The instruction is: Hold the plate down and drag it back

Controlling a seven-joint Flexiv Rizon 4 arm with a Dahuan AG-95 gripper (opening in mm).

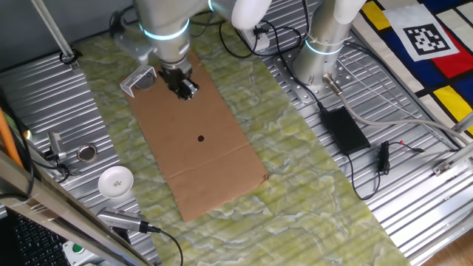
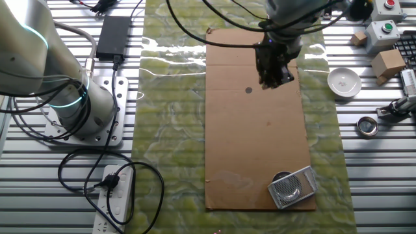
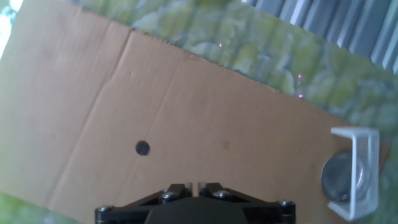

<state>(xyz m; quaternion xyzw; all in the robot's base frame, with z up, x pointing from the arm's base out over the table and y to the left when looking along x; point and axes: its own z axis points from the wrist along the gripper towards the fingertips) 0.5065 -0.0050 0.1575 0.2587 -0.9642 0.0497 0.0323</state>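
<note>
The plate (image 2: 293, 186) lies at one corner of the cardboard sheet (image 2: 257, 130), well apart from the claw (image 2: 273, 79). The claw hangs clenched and empty above the sheet, near its black dot (image 2: 248, 90).

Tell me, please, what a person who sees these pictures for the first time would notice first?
First comes the large brown cardboard sheet, lying on a green mat along the middle of the metal table. Next is the dark gripper, hanging over the cardboard with nothing in it, near a small black dot. The small plate with its white rim sits at one corner of the cardboard, far from the gripper.
</note>
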